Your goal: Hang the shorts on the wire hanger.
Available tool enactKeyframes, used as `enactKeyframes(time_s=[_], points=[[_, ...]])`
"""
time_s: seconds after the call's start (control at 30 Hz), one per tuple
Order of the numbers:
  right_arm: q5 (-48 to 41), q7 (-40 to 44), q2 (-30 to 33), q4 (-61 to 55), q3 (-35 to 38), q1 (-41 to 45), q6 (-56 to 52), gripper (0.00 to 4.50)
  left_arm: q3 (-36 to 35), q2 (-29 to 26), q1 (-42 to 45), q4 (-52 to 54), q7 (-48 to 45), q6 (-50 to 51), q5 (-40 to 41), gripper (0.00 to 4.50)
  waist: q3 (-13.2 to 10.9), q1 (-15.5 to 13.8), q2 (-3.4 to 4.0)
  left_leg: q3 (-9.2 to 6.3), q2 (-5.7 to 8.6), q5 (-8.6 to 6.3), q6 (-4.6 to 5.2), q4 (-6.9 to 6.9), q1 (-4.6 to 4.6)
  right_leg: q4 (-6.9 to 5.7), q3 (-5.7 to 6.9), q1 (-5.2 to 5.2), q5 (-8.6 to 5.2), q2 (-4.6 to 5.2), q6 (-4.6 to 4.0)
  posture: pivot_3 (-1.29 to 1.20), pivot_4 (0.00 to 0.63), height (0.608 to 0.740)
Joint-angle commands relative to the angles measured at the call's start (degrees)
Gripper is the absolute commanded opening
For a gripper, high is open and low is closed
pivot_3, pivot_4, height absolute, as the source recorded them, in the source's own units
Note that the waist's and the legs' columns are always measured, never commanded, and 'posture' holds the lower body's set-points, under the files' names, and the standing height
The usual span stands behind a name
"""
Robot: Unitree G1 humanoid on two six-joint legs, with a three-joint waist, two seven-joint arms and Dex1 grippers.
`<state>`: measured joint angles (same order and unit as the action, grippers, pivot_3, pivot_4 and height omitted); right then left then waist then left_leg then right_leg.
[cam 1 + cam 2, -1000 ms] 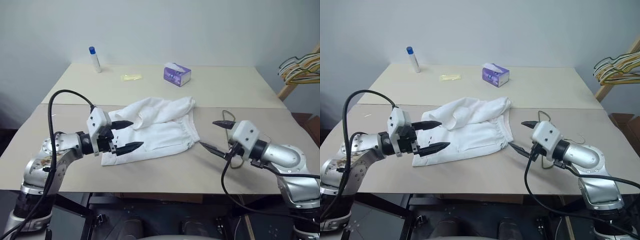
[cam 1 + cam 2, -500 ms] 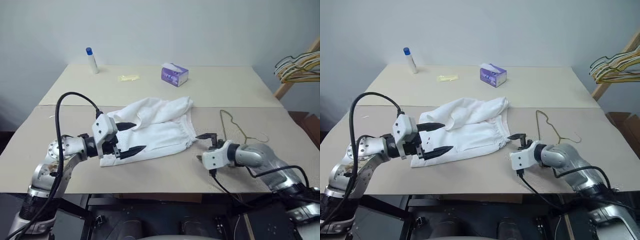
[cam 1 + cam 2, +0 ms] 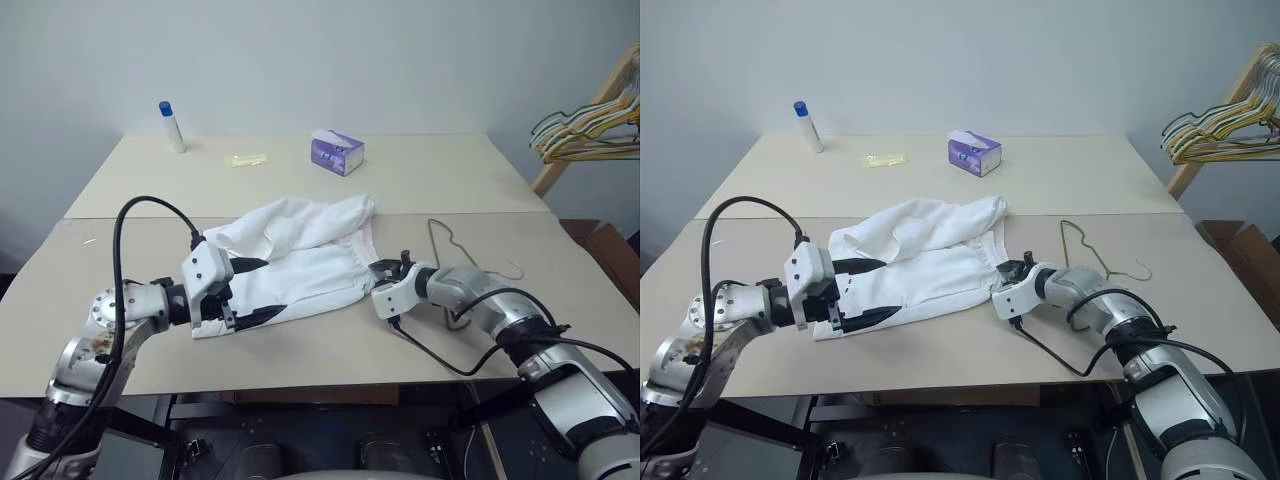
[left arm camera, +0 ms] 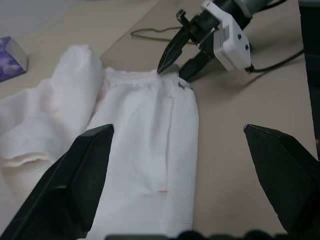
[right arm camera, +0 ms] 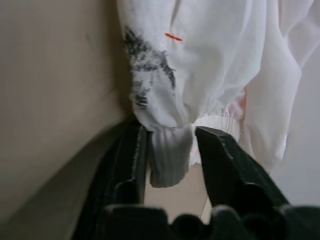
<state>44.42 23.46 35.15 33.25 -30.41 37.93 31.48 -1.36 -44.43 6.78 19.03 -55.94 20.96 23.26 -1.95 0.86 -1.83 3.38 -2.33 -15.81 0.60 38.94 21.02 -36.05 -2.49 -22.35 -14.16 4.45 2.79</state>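
The white shorts (image 3: 300,262) lie crumpled in the middle of the table, gathered waistband toward the right. My right gripper (image 3: 386,271) is at the near waistband corner, and in the right wrist view its fingers (image 5: 134,150) are half open and closing around a fold of that elastic edge. A dark smudge and a small red mark (image 5: 173,36) show on the cloth just beyond. My left gripper (image 3: 268,288) hovers open over the left hem with nothing between its fingers. The thin bare-metal wire hanger (image 3: 455,246) lies flat on the table just right of the right gripper.
At the back of the table stand a purple tissue box (image 3: 337,153), a white tube with a blue cap (image 3: 172,125) and a small yellow item (image 3: 245,159). A bunch of coloured hangers (image 3: 585,132) hangs on a wooden rack at far right.
My right gripper rolled over, came down and leftward to the waistband corner, and closed from wide open to about half open around the cloth. The left gripper sank slightly. The camera view shifted.
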Motion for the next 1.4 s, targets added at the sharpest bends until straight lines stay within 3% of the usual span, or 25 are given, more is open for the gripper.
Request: enactKeyframes(time_s=[0.03,0.1,0.23,0.43,0.63,0.97,1.1,1.4], points=[[-0.3,-0.8,-0.3,-0.3,0.0,1.4,1.5,0.74,-0.2,-2.5,-0.8,0.3,-1.4,-3.5,-3.2,4.5,0.0,-0.1,0.0,0.0,0.0,0.0,0.0,0.0,0.01,0.0,0.0,-0.01,0.0,0.0,0.0,0.12,0.0,0.74],[-1.2,-0.5,0.1,-1.2,0.5,1.2,1.7,0.02,1.3,-4.8,-2.2,-1.8,-2.4,-7.8,-7.9,4.5,0.0,-0.2,0.01,0.01,0.0,0.0,0.0,-0.01,0.02,0.01,0.01,-0.01,0.0,0.0,0.0,0.12,0.0,0.74],[-4.3,1.6,1.6,-4.7,2.4,-0.1,1.5,0.02,5.8,-9.0,-3.1,-8.9,-0.8,-18.5,-20.5,4.5,0.0,-0.3,0.04,0.04,0.02,0.0,0.0,-0.05,0.02,0.03,0.02,-0.03,-0.02,0.01,-0.03,0.1,0.0,0.74],[-6.1,3.5,2.6,-8.7,3.4,-1.8,0.2,0.02,10.0,-10.3,-2.1,-14.8,0.4,-25.1,-29.5,4.5,0.0,-0.7,0.07,0.1,-0.05,-0.02,0.02,-0.05,0.06,0.05,0.04,-0.06,-0.02,0.01,-0.03,0.09,0.0,0.74],[-6.9,4.2,3.5,-11.1,4.6,-3.5,-0.7,0.02,14.0,-8.4,2.8,-20.8,7.5,-21.6,-41.1,4.5,0.5,-1.3,0.74,0.17,-0.04,-0.03,0.05,-0.04,-0.15,-0.05,0.01,0.08,-0.02,0.01,-0.03,0.07,0.0,0.74],[-7.1,4.3,3.0,-11.8,5.3,-2.9,-2.3,0.02,13.8,-10.9,4.5,-25.7,7.6,-21.4,-43.3,4.5,0.8,0.1,1.09,0.28,-0.1,-0.03,0.05,-0.16,-0.64,-0.39,-0.19,0.23,-0.14,-0.08,-0.23,0.06,0.0,0.74],[-7.3,4.4,2.9,-11.9,5.4,-2.9,-2.5,0.0,14.0,-10.4,5.8,-28.1,8.0,-21.6,-43.7,3.62,0.8,0.2,1.08,0.33,-0.1,-0.03,0.05,-0.16,-0.73,-0.59,-0.25,0.2,-0.21,-0.09,-0.28,0.06,0.0,0.74],[-7.8,4.5,3.4,-12.0,5.7,-3.0,-2.2,0.0,14.1,-7.8,9.9,-33.5,10.5,-23.3,-44.4,0.6,0.8,0.0,1.07,0.33,-0.1,-0.03,0.05,-0.16,-0.71,-0.65,-0.24,0.16,-0.26,-0.08,-0.31,0.06,0.0,0.74]])
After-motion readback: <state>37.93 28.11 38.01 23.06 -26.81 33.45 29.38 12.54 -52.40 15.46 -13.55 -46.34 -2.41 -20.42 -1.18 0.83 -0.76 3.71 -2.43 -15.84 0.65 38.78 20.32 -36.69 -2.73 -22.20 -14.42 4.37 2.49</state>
